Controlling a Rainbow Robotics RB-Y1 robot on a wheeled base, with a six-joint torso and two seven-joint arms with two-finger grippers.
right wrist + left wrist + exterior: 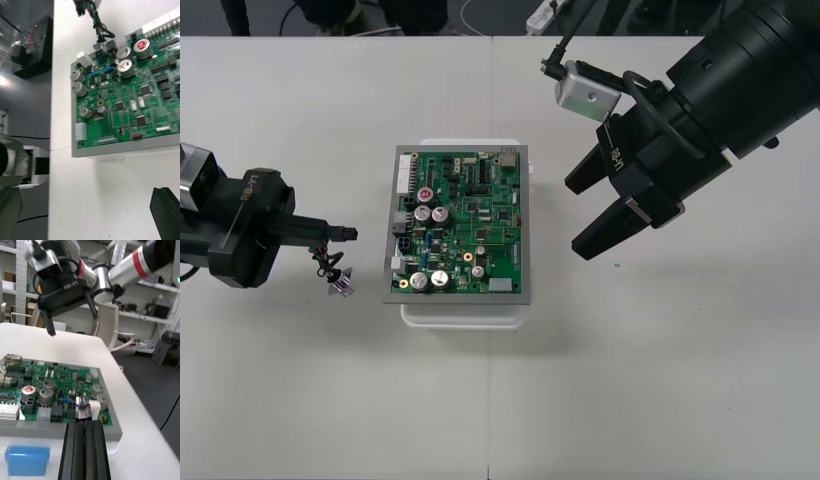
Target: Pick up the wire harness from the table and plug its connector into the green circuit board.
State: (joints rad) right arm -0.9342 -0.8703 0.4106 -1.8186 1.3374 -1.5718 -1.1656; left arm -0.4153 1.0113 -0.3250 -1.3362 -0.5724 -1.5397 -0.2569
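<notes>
The green circuit board (460, 225) lies on its white base (465, 312) mid-table. My left gripper (348, 234) hovers just left of the board, shut on the wire harness at its small black plug (82, 410). The wires (328, 262) and metal socket (340, 285) dangle below the fingers. In the left wrist view the plug points at the board (56, 390), a short way from its near edge. My right gripper (580, 215) hangs open to the right of the board. From the right wrist view I see the board (127, 101) and the harness (95, 22) beyond it.
Bare table surrounds the board on all sides. The table's far edge and dark floor with cables (545, 15) run along the top of the front view. The right gripper (63, 285) looms above the board's far side in the left wrist view.
</notes>
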